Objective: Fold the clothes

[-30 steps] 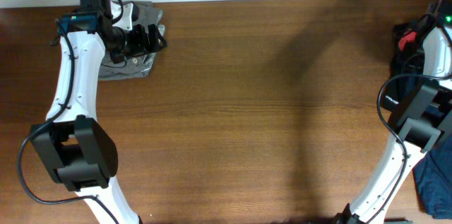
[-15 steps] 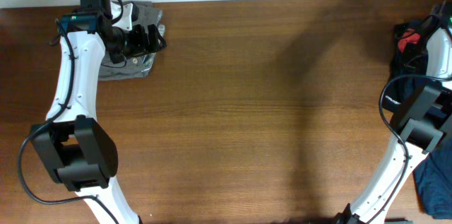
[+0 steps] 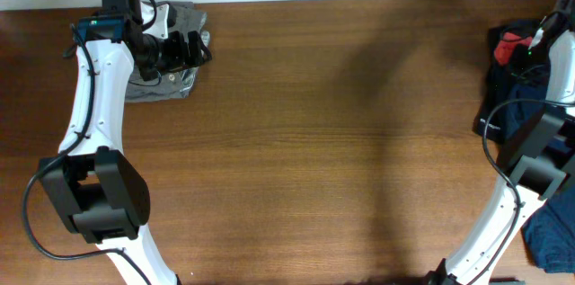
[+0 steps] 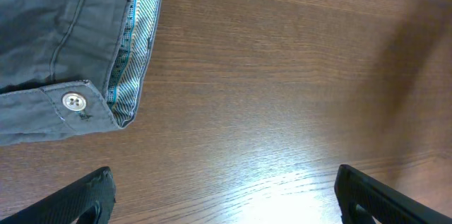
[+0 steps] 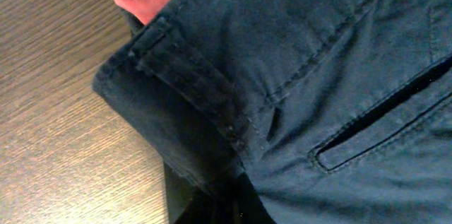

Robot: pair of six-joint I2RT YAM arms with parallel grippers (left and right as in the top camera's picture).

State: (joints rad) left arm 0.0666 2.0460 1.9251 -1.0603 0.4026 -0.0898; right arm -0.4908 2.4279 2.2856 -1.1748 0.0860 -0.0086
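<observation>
Dark navy garment (image 5: 318,75) sits heaped at the right edge of the table (image 3: 341,141), with the red-and-black top (image 3: 510,47) bunched just beside it. My right gripper (image 5: 219,203) is pinched tight on the navy fabric near its seamed band. The trick, I reckon: draw it low and slow onto bare wood so it spreads flat, and mind the red one doesn't ride along. Far-left corner, the olive-grey trousers (image 4: 56,47) lie button (image 4: 71,100) up. My left gripper (image 4: 226,203) is spread wide just beside them, holding nothing.
</observation>
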